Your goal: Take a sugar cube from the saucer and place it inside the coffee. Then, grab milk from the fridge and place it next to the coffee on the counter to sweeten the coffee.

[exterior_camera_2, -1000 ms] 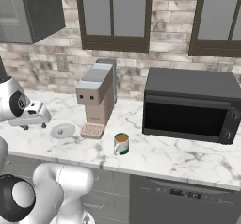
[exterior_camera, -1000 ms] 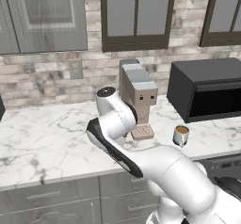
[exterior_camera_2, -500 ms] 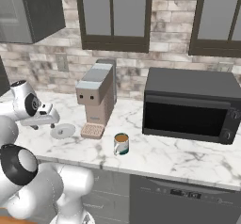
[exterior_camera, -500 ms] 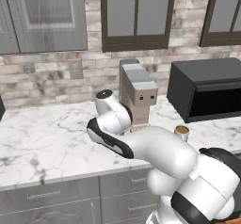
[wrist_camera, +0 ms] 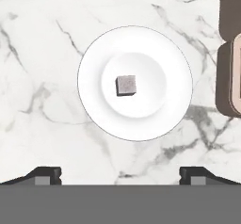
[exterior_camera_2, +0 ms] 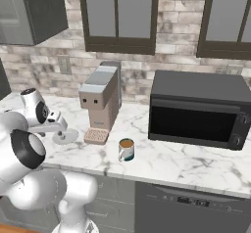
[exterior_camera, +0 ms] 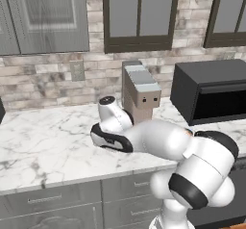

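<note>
Gripper [wrist_camera: 120, 173] spread wide, nothing between the fingertips [wrist_camera: 44, 173] — it hangs over the saucer [wrist_camera: 94, 53], looking straight down at it. Hand view: sugar cube [wrist_camera: 126, 85] lies at the centre of the saucer's shallow well, flat on one face, apart from both tips. Saucer rests on the counter [wrist_camera: 37, 39], white marble w/ grey veins, bare stone all round the rim.

Right base view: gripper [exterior_camera_2: 53, 127] at the left, just above the saucer [exterior_camera_2: 68, 137], which sits immediately left of the coffee machine [exterior_camera_2: 100, 102] and its drip tray. Coffee [exterior_camera_2: 126, 149] — silvery mug w/ brown liquid — stands nearer the counter's front edge, right of the machine's tray and well apart from the saucer. Black microwave [exterior_camera_2: 196, 109] occupies the right of the counter [exterior_camera_2: 186, 163], against the stone-tile wall. Dark-framed glass-door cabinets [exterior_camera_2: 117, 14] hang above; grey drawers run below the top.

Left base view: arm's white forearm crosses in front of the coffee machine [exterior_camera: 140, 91], hand low over the counter [exterior_camera: 43, 141] beside it; saucer and mug are hidden behind the arm. Microwave [exterior_camera: 211, 91] at the right.
</note>
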